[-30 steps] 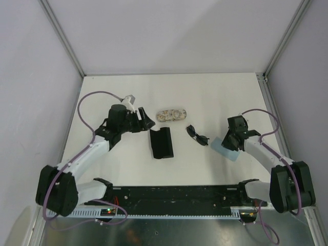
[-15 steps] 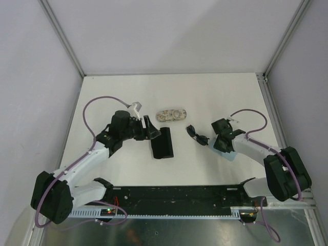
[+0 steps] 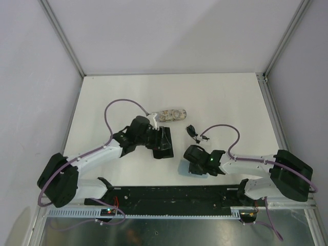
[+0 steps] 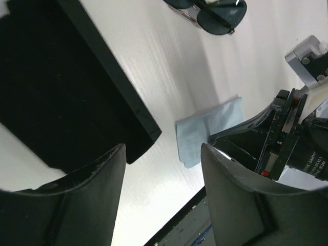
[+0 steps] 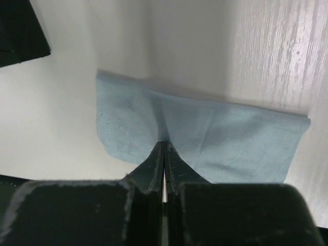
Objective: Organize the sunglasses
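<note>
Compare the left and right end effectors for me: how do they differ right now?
1. The left end effector has its jaws apart; the right end effector is shut tight.
2. The left holds nothing, poised by a corner of the black oblong case; the right has its tips on the light blue cloth, in from its edges.
Shared: both are black and sit low over the white table.
</note>
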`<move>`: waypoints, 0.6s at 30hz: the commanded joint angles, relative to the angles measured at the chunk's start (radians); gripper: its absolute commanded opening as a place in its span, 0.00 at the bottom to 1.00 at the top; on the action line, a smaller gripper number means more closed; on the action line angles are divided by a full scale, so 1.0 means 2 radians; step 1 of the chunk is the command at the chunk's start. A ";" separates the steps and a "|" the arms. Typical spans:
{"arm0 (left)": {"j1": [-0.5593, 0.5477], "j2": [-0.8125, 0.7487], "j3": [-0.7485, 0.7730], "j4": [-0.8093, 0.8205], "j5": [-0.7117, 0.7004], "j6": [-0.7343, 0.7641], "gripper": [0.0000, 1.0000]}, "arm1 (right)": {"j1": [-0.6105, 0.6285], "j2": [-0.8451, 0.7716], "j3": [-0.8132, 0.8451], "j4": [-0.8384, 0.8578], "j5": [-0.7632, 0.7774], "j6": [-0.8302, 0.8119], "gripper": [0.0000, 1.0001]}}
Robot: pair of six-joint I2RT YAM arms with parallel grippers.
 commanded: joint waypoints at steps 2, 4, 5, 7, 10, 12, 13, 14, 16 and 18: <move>-0.056 0.046 0.057 0.007 -0.017 0.027 0.60 | -0.009 -0.051 -0.018 -0.041 -0.028 -0.011 0.09; -0.072 0.066 0.077 0.006 -0.015 0.049 0.56 | -0.025 -0.097 -0.018 -0.067 -0.024 -0.029 0.19; -0.078 0.076 0.086 0.007 -0.015 0.061 0.54 | -0.033 -0.123 -0.018 -0.084 -0.021 -0.039 0.23; -0.090 0.099 0.106 0.006 -0.009 0.086 0.51 | -0.055 -0.166 -0.018 -0.117 -0.014 -0.055 0.27; -0.106 0.133 0.133 0.006 0.002 0.120 0.48 | -0.103 -0.213 -0.021 -0.162 -0.008 -0.078 0.29; -0.118 0.154 0.148 0.006 0.002 0.139 0.47 | -0.136 -0.222 -0.027 -0.175 -0.012 -0.095 0.30; -0.122 0.162 0.153 0.006 0.002 0.146 0.47 | -0.153 -0.222 -0.030 -0.173 -0.019 -0.104 0.30; -0.125 0.171 0.158 0.005 0.002 0.152 0.46 | -0.165 -0.219 -0.034 -0.169 -0.025 -0.115 0.30; -0.128 0.185 0.164 0.005 0.000 0.158 0.44 | -0.183 -0.207 -0.038 -0.155 -0.036 -0.134 0.31; -0.128 0.191 0.165 0.005 -0.001 0.160 0.44 | -0.191 -0.194 -0.039 -0.136 -0.043 -0.151 0.34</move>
